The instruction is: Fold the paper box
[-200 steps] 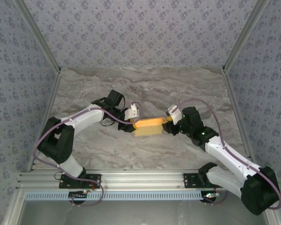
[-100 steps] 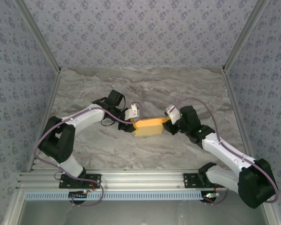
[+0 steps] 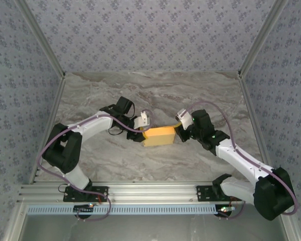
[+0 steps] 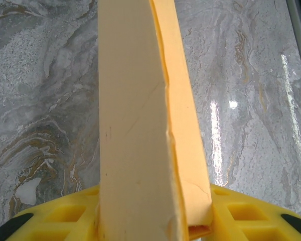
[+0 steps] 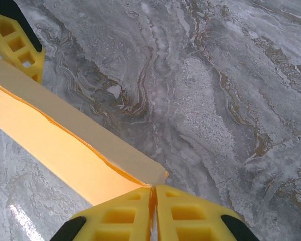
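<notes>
The flat yellow-orange paper box (image 3: 159, 135) of thin card lies near the middle of the grey marbled worktop (image 3: 155, 95), its long side running left to right between the two arms. The left end effector (image 3: 142, 132) has the box's left end between its yellow ribbed fingers (image 4: 65, 221), jaws set part-way apart to the width of the card. In its wrist view the box runs away from the fingers with one long seam slightly gapped. The right end effector (image 3: 180, 131) is at the box's right end. In its own view its yellow fingers (image 5: 115, 221) are pressed together with almost no gap, and the box's corner touches their tips. Whether a thin flap is pinched there cannot be told.

This looks like a late step: the body is formed, and the right end is being closed while the left arm steadies it. The next move probably calls for a gentle inward push or tuck at the right end, kept in line with the box so that the card does not buckle or slip from the left grip.
</notes>
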Controlling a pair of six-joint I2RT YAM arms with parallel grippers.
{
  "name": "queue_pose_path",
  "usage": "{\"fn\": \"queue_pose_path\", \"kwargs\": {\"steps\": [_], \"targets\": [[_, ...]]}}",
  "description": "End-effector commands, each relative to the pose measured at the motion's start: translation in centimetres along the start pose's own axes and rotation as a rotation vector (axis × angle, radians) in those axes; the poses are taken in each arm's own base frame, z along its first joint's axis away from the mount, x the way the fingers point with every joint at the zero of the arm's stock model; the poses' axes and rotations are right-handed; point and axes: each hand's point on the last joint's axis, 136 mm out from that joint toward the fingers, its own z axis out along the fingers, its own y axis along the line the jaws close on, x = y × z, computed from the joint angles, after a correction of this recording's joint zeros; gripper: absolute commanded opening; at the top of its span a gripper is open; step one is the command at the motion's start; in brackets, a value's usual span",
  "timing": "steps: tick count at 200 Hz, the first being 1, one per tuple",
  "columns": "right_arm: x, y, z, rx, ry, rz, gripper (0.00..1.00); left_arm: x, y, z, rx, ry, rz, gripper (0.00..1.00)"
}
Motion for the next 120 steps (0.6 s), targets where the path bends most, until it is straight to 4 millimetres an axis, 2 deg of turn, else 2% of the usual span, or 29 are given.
{"fn": "queue_pose_path", "kwargs": {"steps": [1,18,86,120], "targets": [[0.0,-0.3,-0.2,0.011,0.023,0.021,0.10,-1.1,0.2,-0.5,0.005,-0.021,0.016,0.43],[0.0,-0.3,-0.3,0.014,0.027,0.023,0.09,-1.2,0.2,-0.5,0.003,-0.022,0.017,0.43],[0.6,-0.5,-1.3,0.044,0.018,0.046,0.21,-1.1,0.2,-0.6,-0.002,-0.016,0.012,0.43],[1.1,-0.1,-1.1,0.026,0.012,0.048,0.26,-1.2,0.3,-0.6,-0.004,-0.017,0.012,0.43]]}}
